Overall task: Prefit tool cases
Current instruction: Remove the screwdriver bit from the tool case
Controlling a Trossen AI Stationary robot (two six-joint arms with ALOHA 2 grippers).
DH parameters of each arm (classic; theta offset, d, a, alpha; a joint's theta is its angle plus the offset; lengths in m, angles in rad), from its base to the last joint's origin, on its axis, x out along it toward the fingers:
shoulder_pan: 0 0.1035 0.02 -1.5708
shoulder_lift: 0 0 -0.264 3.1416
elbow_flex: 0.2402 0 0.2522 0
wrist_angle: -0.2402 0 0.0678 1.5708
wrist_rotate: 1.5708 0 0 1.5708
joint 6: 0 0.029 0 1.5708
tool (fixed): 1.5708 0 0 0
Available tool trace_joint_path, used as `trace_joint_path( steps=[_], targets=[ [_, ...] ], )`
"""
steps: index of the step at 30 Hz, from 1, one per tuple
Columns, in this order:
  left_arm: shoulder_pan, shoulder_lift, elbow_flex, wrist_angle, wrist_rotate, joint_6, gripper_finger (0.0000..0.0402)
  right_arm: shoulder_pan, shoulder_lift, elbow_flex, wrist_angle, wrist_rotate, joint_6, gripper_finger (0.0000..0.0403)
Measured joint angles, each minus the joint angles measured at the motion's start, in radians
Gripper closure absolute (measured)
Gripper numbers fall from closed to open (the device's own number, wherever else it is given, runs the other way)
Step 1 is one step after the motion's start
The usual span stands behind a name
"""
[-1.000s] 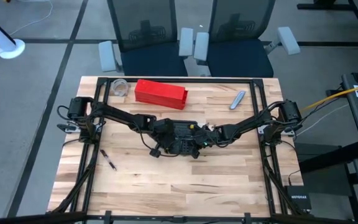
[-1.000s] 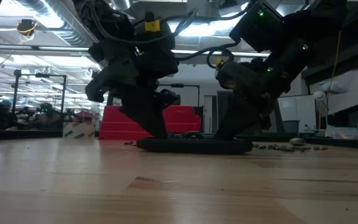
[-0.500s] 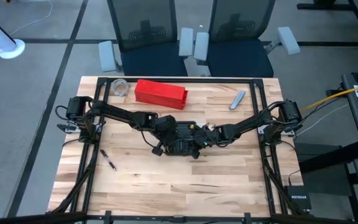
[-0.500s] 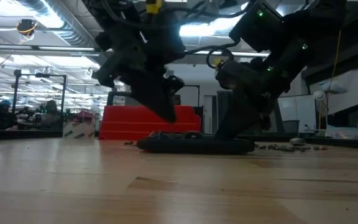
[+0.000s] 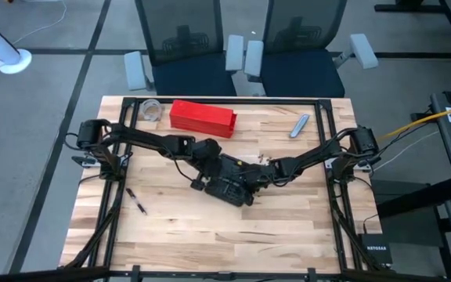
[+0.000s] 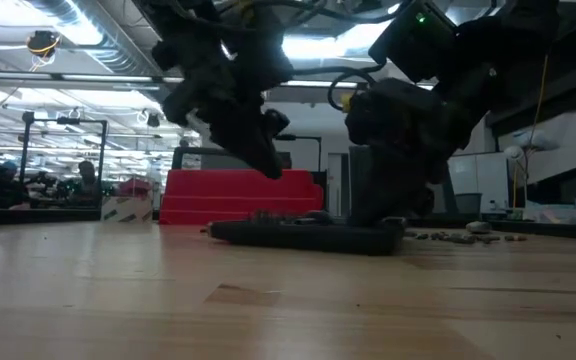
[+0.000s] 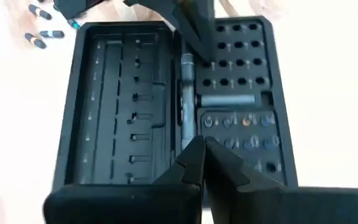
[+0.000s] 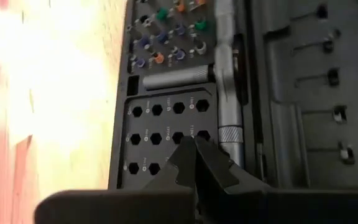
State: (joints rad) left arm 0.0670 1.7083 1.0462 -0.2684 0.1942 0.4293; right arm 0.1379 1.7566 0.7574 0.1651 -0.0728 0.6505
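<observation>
The black tool case (image 5: 233, 186) lies open and flat on the wooden table, askew to the table's edges. One half is a ribbed tray (image 7: 129, 106). The other is a grid of bit sockets (image 8: 166, 124) with coloured bits at one end and a silver driver (image 8: 229, 74) along the hinge. My left gripper (image 7: 202, 149) is shut and hangs above the case (image 6: 308, 232), touching nothing. My right gripper (image 8: 194, 146) is shut, its tips down on the socket half. My right gripper sets its shut fingertips (image 7: 204, 53) on the case's socket grid (image 8: 179, 134), close beside the driver. The fingers slant down from the table's right side. The case lies flat on the table under them.
A long red box (image 5: 202, 117) and a clear round container (image 5: 151, 110) stand at the far left. A metal piece (image 5: 299, 125) lies far right, a pen-like thing (image 5: 137, 202) near left. Loose bits (image 7: 39, 34) are scattered beside the case.
My left gripper has risen off the case and now hangs above it, still shut. The case has turned about on the table and now lies askew. My right gripper has stayed down on it, its wrist swinging a little.
</observation>
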Motion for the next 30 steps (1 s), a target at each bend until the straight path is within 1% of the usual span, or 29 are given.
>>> trace_joint_path(
  steps=[6, 9, 15, 21, 25, 27, 30],
  targets=[
    [-0.003, -0.010, -0.002, -0.091, 0.001, 0.036, 0.0401, -0.006, -0.004, 0.003, -0.041, 0.008, -0.031, 0.0403],
    [-0.014, -0.012, -0.002, -0.087, 0.001, 0.033, 0.0401, -0.010, -0.009, 0.002, -0.036, -0.002, -0.032, 0.0403],
    [-0.010, -0.016, -0.002, -0.084, 0.002, 0.033, 0.0401, -0.017, -0.029, -0.001, -0.067, 0.015, -0.041, 0.0403],
    [0.017, -0.018, -0.002, -0.088, 0.002, -0.005, 0.0402, -0.045, -0.100, -0.002, -0.102, 0.063, -0.059, 0.0403],
    [0.029, -0.018, -0.002, -0.085, 0.002, -0.008, 0.0401, -0.073, -0.142, -0.001, -0.159, 0.082, -0.083, 0.0403],
    [0.029, -0.018, -0.002, -0.090, 0.002, -0.011, 0.0401, -0.080, -0.151, -0.001, -0.178, 0.074, -0.082, 0.0403],
    [0.024, -0.025, -0.002, -0.089, 0.002, -0.031, 0.0401, -0.073, -0.151, 0.010, -0.174, 0.019, -0.082, 0.0403]
  ],
)
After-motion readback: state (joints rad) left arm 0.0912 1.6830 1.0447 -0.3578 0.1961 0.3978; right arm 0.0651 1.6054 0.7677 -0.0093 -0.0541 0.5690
